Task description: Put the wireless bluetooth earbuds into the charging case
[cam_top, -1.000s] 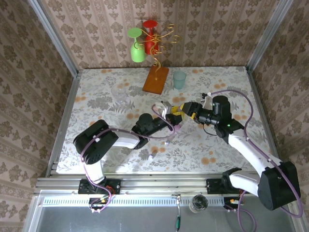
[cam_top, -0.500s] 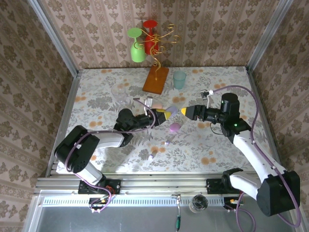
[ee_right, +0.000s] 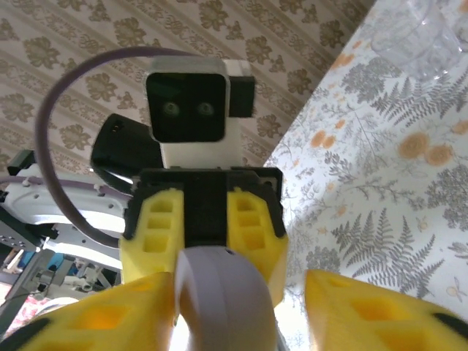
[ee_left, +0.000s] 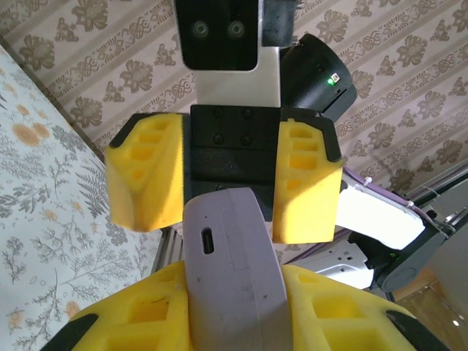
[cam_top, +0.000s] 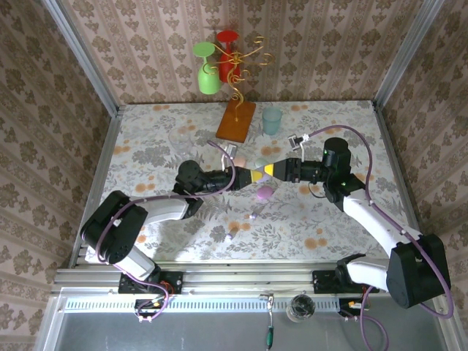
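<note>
- The left gripper (cam_top: 248, 177) is clamped on a lilac case (ee_left: 230, 263), holding it up off the table (cam_top: 146, 150) around mid-table.
- The right gripper (ee_left: 227, 179) faces it nose to nose. Its jaws are apart, with one pad on either side of the case's free end, not yet pinching.
- To me this reads as a hand-over or a lid-opening grip. The right pads should close squarely on the flat faces, and the left should let go only once that pinch is firm.
- The shell looks smooth and rounded, so an off-centre squeeze could squirt it out.
- The earbuds (cam_top: 254, 215) seem to be the small pale specks on the table nearer the arms, apart from the case. They are too small to be sure.
</note>
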